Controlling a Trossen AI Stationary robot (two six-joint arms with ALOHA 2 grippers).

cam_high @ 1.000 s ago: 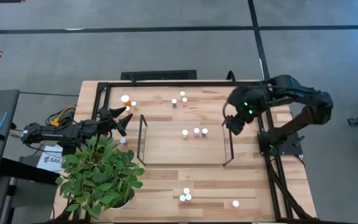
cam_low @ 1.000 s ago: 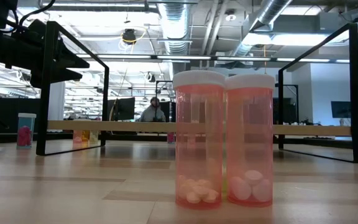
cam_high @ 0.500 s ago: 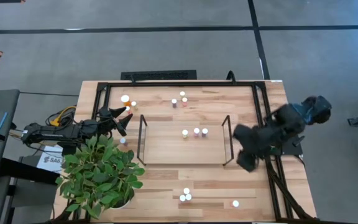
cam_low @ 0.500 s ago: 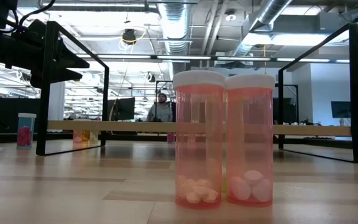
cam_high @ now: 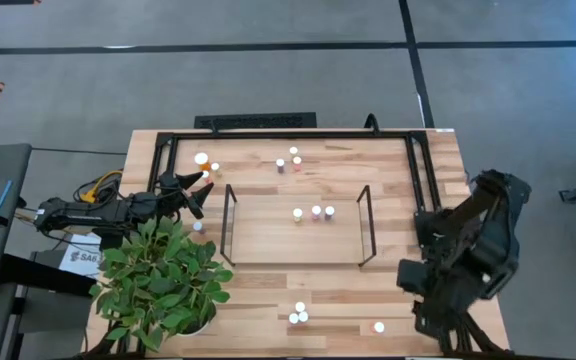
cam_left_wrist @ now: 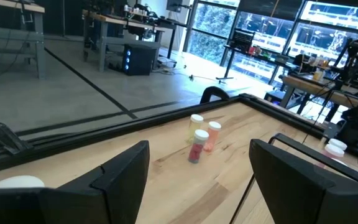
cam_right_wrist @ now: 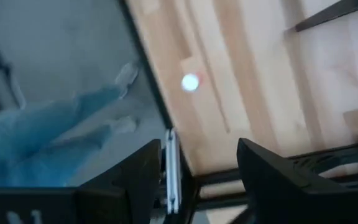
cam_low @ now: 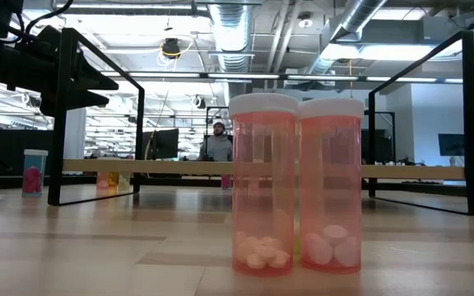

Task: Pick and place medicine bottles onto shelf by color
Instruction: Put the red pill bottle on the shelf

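From here I see the left gripper point(cam_high: 200, 190) hanging over the desk point(cam_high: 268, 300) with its jaws spread and nothing between them. Ahead of those jaws, well apart, stands a small cluster of medicine bottles point(cam_left_wrist: 199, 138) with white caps, one red-bodied and one orange; three more bottles point(cam_high: 206, 161) sit near the jaws at the desk's far corner, and another white cap point(cam_high: 197, 227) lies just beside the potted plant point(cam_high: 163, 280).

The right gripper point(cam_high: 423, 305) is over the desk's right near edge, jaws spread and empty. Past its jaws lies a lone bottle point(cam_right_wrist: 190, 82) with a reddish body, near but not touching.

The shelf point(cam_high: 268, 240) sits between the two grippers, and three bottles point(cam_high: 314, 212) stand in a row on its light wood. A group of three bottles point(cam_high: 297, 314) stands on the desk on the near side of the shelf; in the low view two of these, pink-orange with pills inside point(cam_low: 262, 205), stand upright side by side. A person point(cam_low: 217, 145) stands in the room behind.
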